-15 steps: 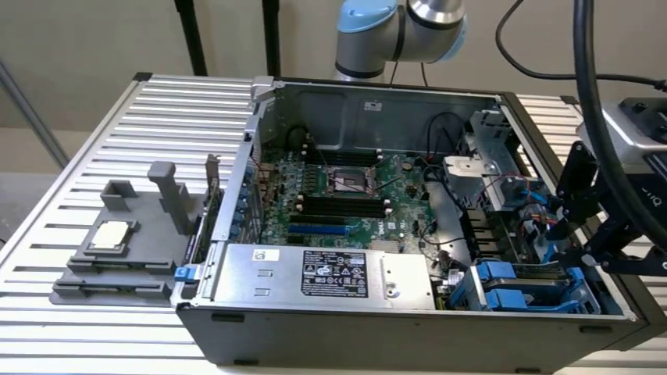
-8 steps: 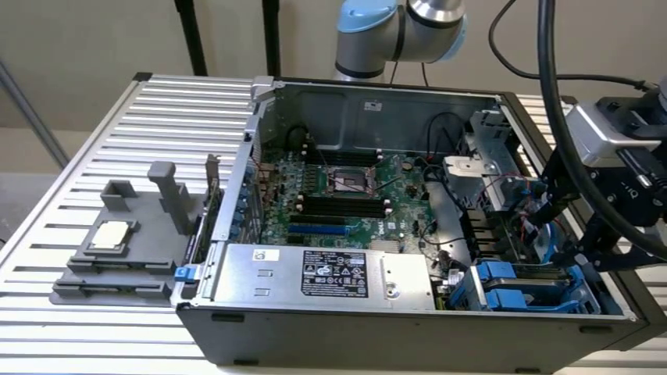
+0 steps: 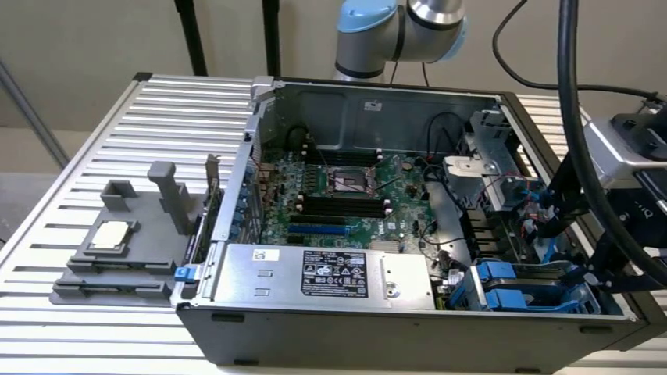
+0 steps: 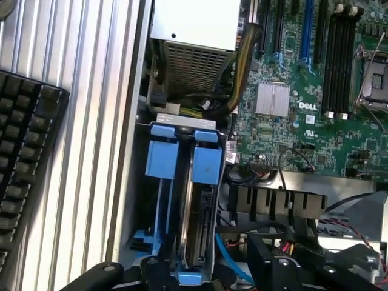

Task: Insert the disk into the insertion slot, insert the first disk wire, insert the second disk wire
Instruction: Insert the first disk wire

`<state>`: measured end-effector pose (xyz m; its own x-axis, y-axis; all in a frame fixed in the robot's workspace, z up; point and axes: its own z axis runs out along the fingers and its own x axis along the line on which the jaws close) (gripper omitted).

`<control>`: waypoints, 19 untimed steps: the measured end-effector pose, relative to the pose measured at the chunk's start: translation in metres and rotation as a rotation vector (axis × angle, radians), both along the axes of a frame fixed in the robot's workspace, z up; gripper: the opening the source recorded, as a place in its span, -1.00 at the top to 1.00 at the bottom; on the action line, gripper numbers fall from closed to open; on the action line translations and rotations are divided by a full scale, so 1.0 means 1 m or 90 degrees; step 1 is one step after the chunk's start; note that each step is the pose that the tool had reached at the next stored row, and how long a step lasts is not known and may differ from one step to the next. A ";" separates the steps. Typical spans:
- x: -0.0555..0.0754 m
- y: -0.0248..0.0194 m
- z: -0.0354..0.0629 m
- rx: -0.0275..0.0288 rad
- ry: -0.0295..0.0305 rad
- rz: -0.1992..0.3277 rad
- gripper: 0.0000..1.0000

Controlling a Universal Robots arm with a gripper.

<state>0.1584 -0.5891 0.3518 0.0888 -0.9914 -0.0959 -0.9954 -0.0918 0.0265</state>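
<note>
In the lower corner of the open computer case, on the exterior view's right, the insertion slot sits just beside the silver power supply box.

- Disk: in the slot, standing on edge in its blue carrier frame. Its blue end tab lies level with the tab of the neighbouring blue carrier, so I judge it fully seated. Step one looks done.
- Fingers: spread wide to either side of the disk's near end, hovering just above the slot. The wrist view shows a clear gap on one side at least. They hold nothing and do not appear to touch the carrier.
- Wires: a light blue cable curves loose beside the slot, and a red, yellow and black bundle lies near it. Neither can be traced to the disk (its connector end is hidden behind the fingers), so I cannot tell whether either is plugged in. Judgement: both wire steps remain.
- Surroundings: motherboard exposed; case rests on the slatted metal table; a grey fixture stands well apart on the exterior view's left.

Progress estimate: about a third, with one of three steps apparently complete.
</note>
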 end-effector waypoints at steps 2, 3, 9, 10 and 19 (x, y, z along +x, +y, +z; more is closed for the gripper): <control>-0.004 -0.0013 0.0002 0.0007 0.0002 0.000 -0.17; -0.006 -0.0022 0.0002 0.0013 0.0003 0.000 -0.17; -0.007 -0.0015 0.0019 0.0069 0.0005 0.000 -0.17; -0.007 -0.0001 0.0018 0.0070 0.0005 0.000 -0.17; -0.009 0.0185 0.0018 0.0071 0.0009 0.000 -0.17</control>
